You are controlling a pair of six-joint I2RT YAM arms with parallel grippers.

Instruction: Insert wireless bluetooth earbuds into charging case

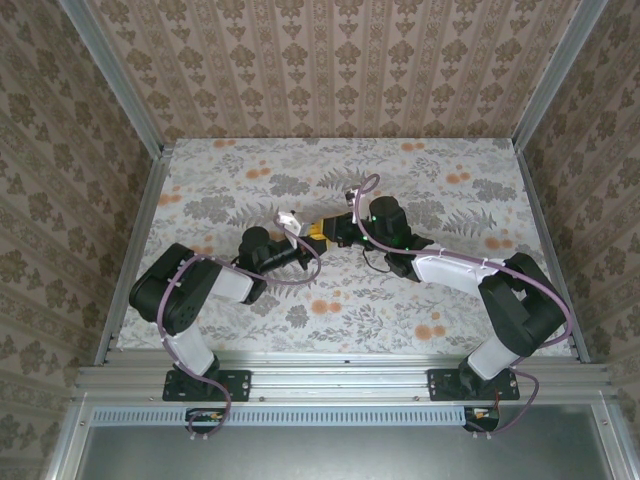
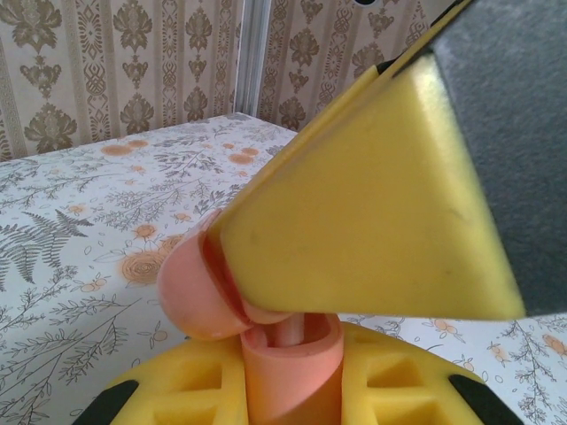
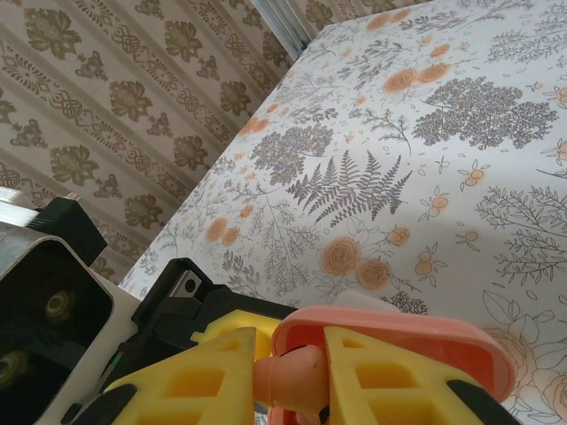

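Well, plenty of free tabletop (image 1: 240, 165) all round; left hand (image 2: 292, 390) clamps coral-pink case (image 3: 425, 332), right hand (image 3: 288, 350) poised round matching earbud (image 3: 291, 379).

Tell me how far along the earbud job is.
Done: the left gripper holds the coral case, which looks open. In hand: the right gripper has its fingers either side of a coral earbud right at the case. Left: grip and seat that bud, let go, then do any others. Whether a bud already sits inside is hidden.

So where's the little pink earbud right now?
In the right wrist view, bottom middle: the pink earbud sits between the right tool's fingers, right by the pink case.
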